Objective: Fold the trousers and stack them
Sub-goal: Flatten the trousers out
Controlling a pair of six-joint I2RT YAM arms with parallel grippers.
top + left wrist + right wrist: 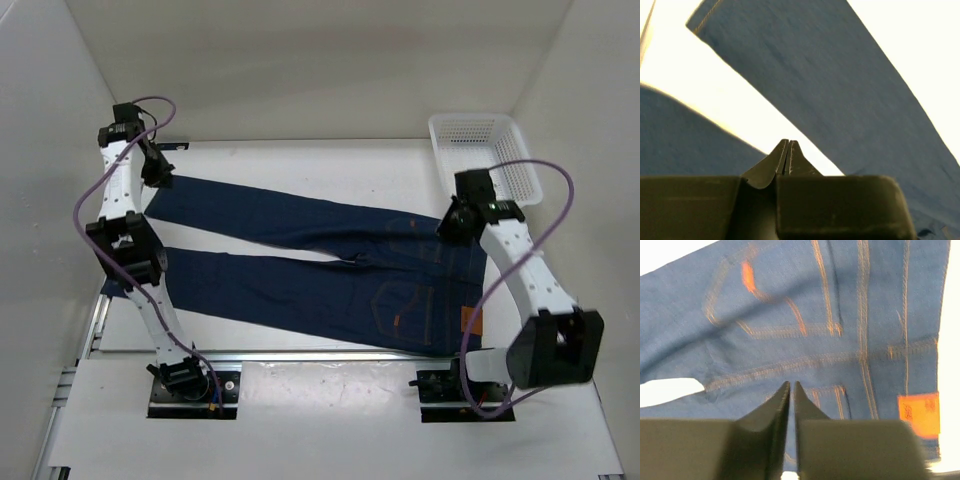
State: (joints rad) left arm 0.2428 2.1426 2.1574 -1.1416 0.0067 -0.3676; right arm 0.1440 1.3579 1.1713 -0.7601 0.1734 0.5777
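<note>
Item: the trousers (330, 270), one pair, dark blue denim, laid flat and back-up on the table (300, 160), not yet folded. Position: the seat and waistband lie just ahead of the right gripper (791, 390). Both legs run off toward the left gripper (787, 150) and are splayed apart, with a wedge of bare table just ahead of its fingertips, one leg ahead and to its right, the other to its left. Left gripper: jaws pressed together, nothing between them, apparently clear of the cloth. Right gripper: jaws drawn to a thin slit above the seat, no denim visibly pinched; the view is blurred, so contact with the cloth cannot be told. Markings: orange-tan waistband patch (918, 415) to the right of the right fingers, with dark print too blurred to read. An orange-stitched back pocket (765, 300) lies ahead and to the left, with an orange mark near one edge. No brand name is legible anywhere. Hazards, as judged: closed jaws pressed down would push and ruck the denim rather than take it. A shallow pinch at hem or waistband may slip under the weight of the long legs. The splayed legs may fold crooked unless brought together first. The white basket (485, 150) stands near, beyond the right gripper, and a wide swing could knock it.
</note>
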